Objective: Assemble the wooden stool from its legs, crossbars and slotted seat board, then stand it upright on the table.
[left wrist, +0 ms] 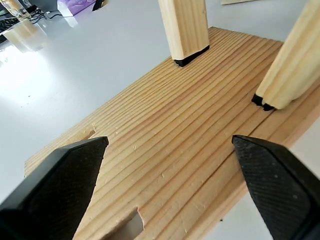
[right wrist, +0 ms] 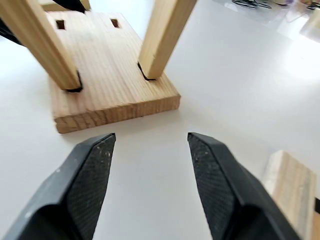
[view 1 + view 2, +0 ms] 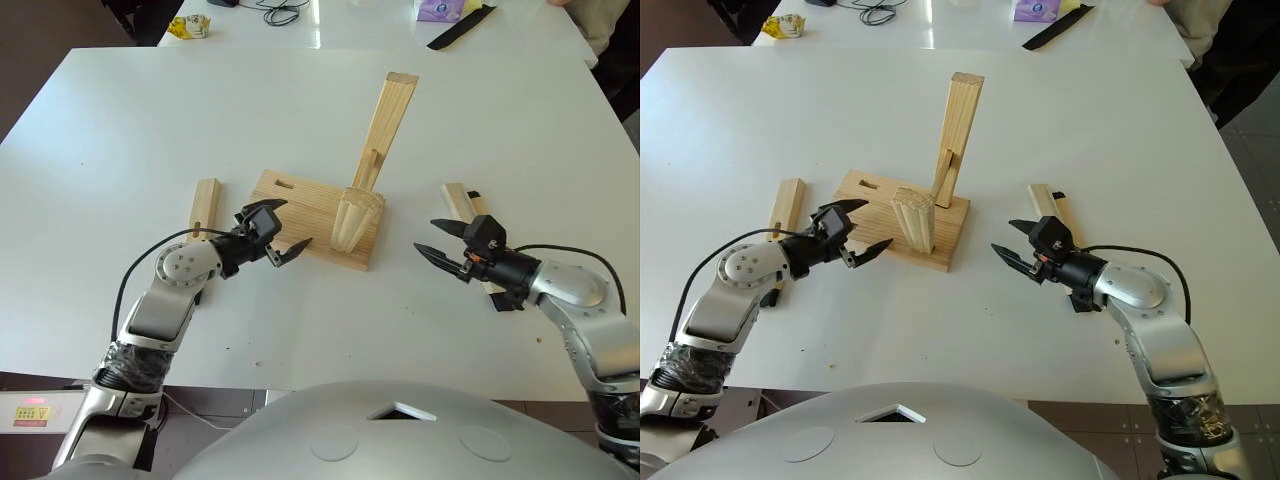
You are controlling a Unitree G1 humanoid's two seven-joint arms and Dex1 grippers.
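1. While both arms hang low over the white surface [image 3: 150, 120], the pale rectangular wooden seat board [image 3: 300, 205] lies flat near its middle, between the two tools.
2. Two pale square-cut wooden legs stand in the board's right end. The far leg [image 3: 385, 120] rises tall and leans away from the robot. The near leg [image 3: 356, 220] stands at the corner closest to the robot.
3. Small rectangular slots [image 2: 61, 23] at the board's left end are unfilled.
4. Spread wide, the left tool [image 3: 297, 222] sits over the board's near left corner. Its black fingers [image 1: 65, 185] flank the wood grain and grip nothing.
5. Also spread and holding nothing, the right tool [image 3: 425, 235] hovers over bare surface to the right of the board, apart from it and pointing towards it.
6. One short pale wooden bar [image 3: 204, 205] lies left of the board, just beside the left arm.
7. A second short wooden bar [image 3: 458, 198] lies right of the board. Its near end is hidden under the right arm, and a thinner wooden bar with black ends lies along its outer edge.
8. Along the far edge lie a crumpled yellow packet [image 3: 188, 27], a purple pack [image 3: 440, 10] and a black strap [image 3: 460, 28]. Their print is too small to read.
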